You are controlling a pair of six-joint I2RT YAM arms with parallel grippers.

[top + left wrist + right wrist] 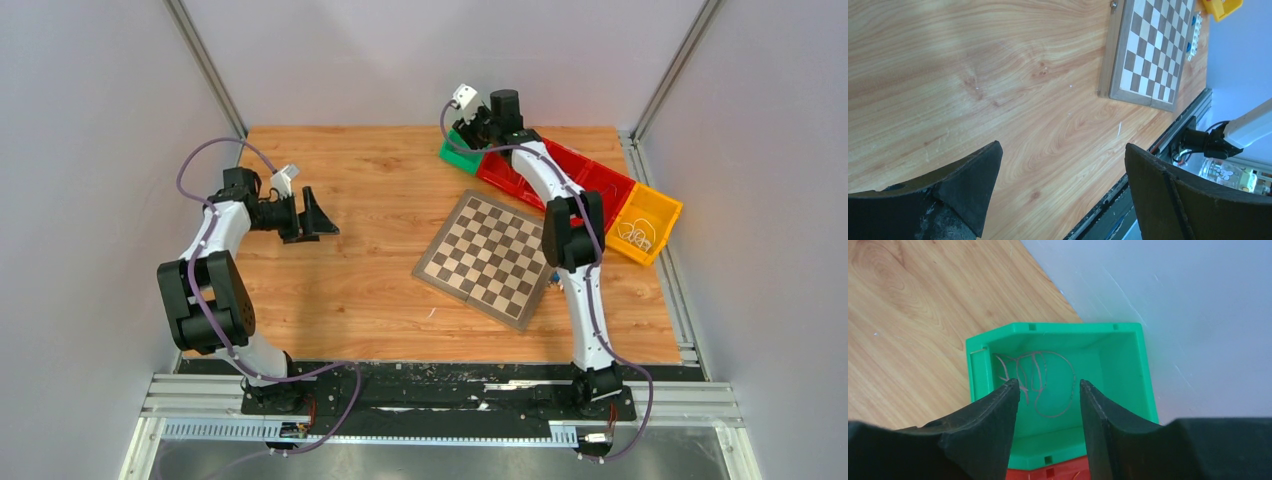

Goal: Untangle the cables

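The cables [1039, 371] are a small loose tangle of very thin orange-pink wires lying on the floor of a green bin [979, 365] at the table's far edge. My right gripper [1049, 382] hangs just above this bin, jaws apart with nothing between them, the tangle showing in the gap. From the top view the right gripper [468, 132] covers the green bin [452, 156], so the wires are hidden there. My left gripper [1062, 146] is wide open and empty over bare wood on the left side [318, 216].
A chessboard [490, 258] lies mid-table, also seen from the left wrist [1148, 50]. Red bins [600, 180] and a yellow bin [662, 210] holding pale thin wires line up beside the green one. A wall stands close behind the bins.
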